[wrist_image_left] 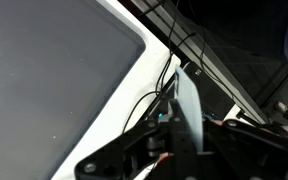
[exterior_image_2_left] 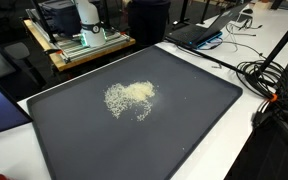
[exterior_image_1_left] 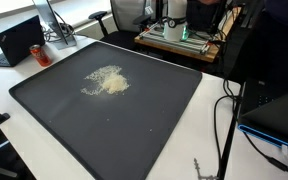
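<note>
A heap of pale crumbs (exterior_image_1_left: 105, 82) lies on a large dark tray (exterior_image_1_left: 164, 130) on a white table; both also show in an exterior view, the heap (exterior_image_2_left: 131, 97) on the tray (exterior_image_2_left: 194, 120). The gripper (wrist_image_left: 179, 140) shows only in the wrist view, as dark blurred parts at the bottom edge. It hangs above the tray's corner (wrist_image_left: 104, 40) and the white table edge. A pale flat blade-like shape (wrist_image_left: 189, 100) stands at its fingers. The fingers grip it. The arm's lower part shows at the back in both exterior views.
Black cables (exterior_image_1_left: 224, 110) run over the white table beside the tray and show in the wrist view (wrist_image_left: 149, 95). A laptop (exterior_image_1_left: 19, 40) and the robot's base stand (exterior_image_1_left: 179, 30) are at the back. Another laptop (exterior_image_2_left: 209, 30) and more cables (exterior_image_2_left: 269, 85) lie nearby.
</note>
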Motion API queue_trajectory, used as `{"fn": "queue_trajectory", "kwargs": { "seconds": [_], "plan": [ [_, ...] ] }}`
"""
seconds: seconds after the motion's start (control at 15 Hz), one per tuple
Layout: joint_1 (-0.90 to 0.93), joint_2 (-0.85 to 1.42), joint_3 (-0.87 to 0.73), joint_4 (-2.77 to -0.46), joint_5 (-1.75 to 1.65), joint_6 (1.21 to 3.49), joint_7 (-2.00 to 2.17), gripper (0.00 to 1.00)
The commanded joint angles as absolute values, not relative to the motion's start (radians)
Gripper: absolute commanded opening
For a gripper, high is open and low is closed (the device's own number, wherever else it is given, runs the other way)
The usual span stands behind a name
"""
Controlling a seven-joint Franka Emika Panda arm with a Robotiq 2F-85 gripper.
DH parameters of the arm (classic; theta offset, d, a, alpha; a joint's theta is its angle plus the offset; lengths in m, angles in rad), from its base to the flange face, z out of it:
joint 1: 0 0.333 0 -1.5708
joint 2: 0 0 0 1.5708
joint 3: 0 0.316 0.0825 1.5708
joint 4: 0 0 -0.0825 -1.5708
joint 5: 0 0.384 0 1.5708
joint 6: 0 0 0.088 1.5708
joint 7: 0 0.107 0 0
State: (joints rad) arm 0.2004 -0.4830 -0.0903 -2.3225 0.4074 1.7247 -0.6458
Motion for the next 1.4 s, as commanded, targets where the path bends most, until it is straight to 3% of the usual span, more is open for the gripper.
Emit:
{"fn": "queue_trajectory", "kwargs": {
  "seconds": [0.0,0.6,1.13,1.2,1.33],
  "plan": [
    [0.191,-0.482,-0.088,-2.32,0.439,1.7,-0.668,0.01],
    [0.128,-0.43,0.0,-2.274,0.261,1.83,-0.424,0.01],
    [0.069,-0.184,0.093,-2.059,-0.091,1.82,-0.054,0.01],
    [0.093,-0.271,0.069,-2.163,-0.018,1.869,-0.126,0.01],
    [0.092,-0.239,0.072,-2.142,-0.028,1.868,-0.115,0.04]
  ]
}}
